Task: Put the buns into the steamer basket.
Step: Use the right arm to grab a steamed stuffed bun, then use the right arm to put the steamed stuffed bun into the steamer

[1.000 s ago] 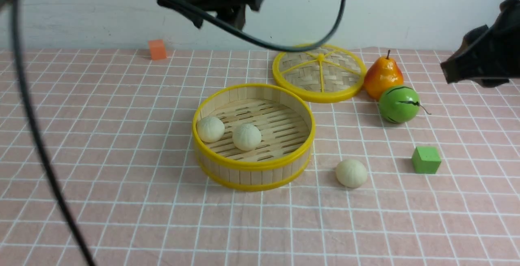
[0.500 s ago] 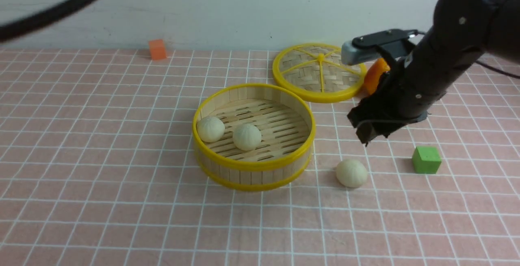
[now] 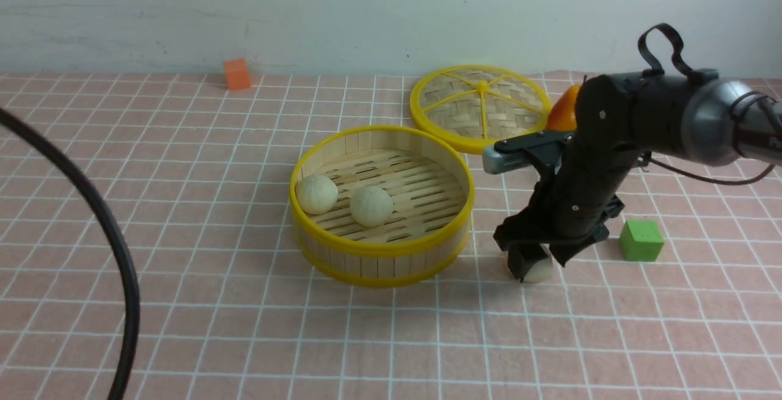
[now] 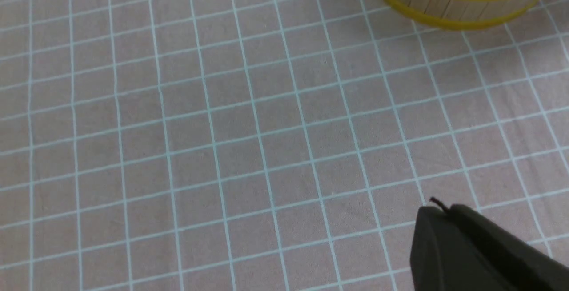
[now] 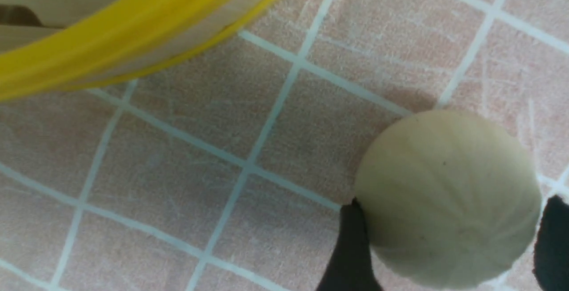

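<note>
Two buns lie in the basket, and the third bun rests on the cloth just right of it, straddled by the right gripper, fingers apart, seemingly not yet clamped.

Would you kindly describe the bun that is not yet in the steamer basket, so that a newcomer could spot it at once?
Find the yellow-rimmed bamboo steamer basket on the pink checked cloth. On the cloth between it and the green cube lies a cream-white bun, straddled by the right gripper. Unlike the other two buns, it lies outside the basket.
</note>
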